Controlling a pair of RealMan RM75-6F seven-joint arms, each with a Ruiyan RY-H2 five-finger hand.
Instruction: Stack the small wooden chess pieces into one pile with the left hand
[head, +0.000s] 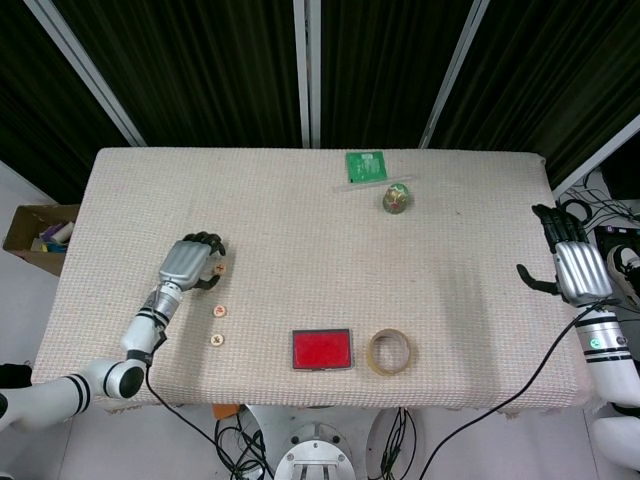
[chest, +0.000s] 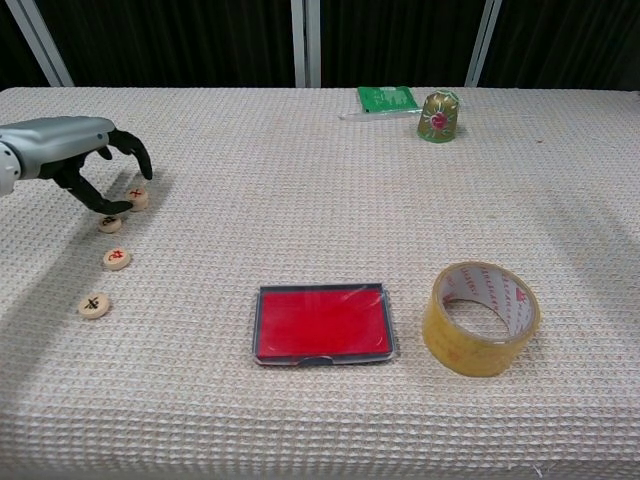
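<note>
Several small round wooden chess pieces lie flat in a loose line near the table's left side. One piece (chest: 137, 197) (head: 220, 268) sits just under the curved fingers of my left hand (chest: 66, 150) (head: 186, 262). A second piece (chest: 110, 223) lies beside the thumb tip. Two more, one (chest: 117, 258) (head: 219, 311) and another (chest: 94, 304) (head: 217, 340), lie nearer the front edge. The farthest is stacked on another. The left hand arches over the top two pieces with fingers spread and nothing held. My right hand (head: 572, 266) hovers open past the table's right edge.
A red flat case (chest: 322, 324) and a roll of tape (chest: 481, 316) lie at front centre. A green packet (chest: 387, 97) and a foil-wrapped object (chest: 438, 116) sit at the back. A cardboard box (head: 36, 235) stands on the floor to the left.
</note>
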